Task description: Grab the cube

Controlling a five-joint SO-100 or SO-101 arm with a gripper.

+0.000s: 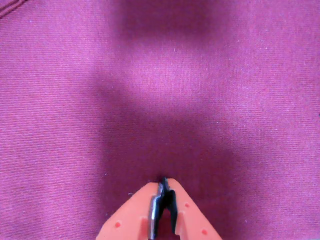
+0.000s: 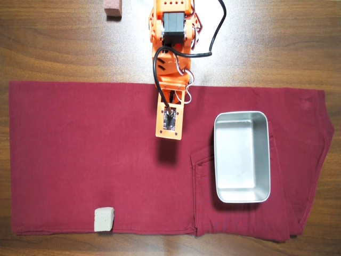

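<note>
The cube (image 2: 104, 219) is small, pale beige-grey and rough. It rests on the dark red cloth near the cloth's lower left edge in the overhead view, and it lies outside the wrist view. The orange arm (image 2: 169, 114) reaches down from the top centre, far up and to the right of the cube. In the wrist view my gripper (image 1: 162, 182) enters from the bottom edge with its orange fingers pressed together, shut on nothing. Only bare cloth and the arm's shadow lie beneath it.
A shiny metal tray (image 2: 242, 114) stands empty on the cloth right of the arm. A reddish-brown block (image 2: 112, 7) sits on the wooden table at the top, left of the arm's base. The dark red cloth (image 2: 80, 149) covers most of the table.
</note>
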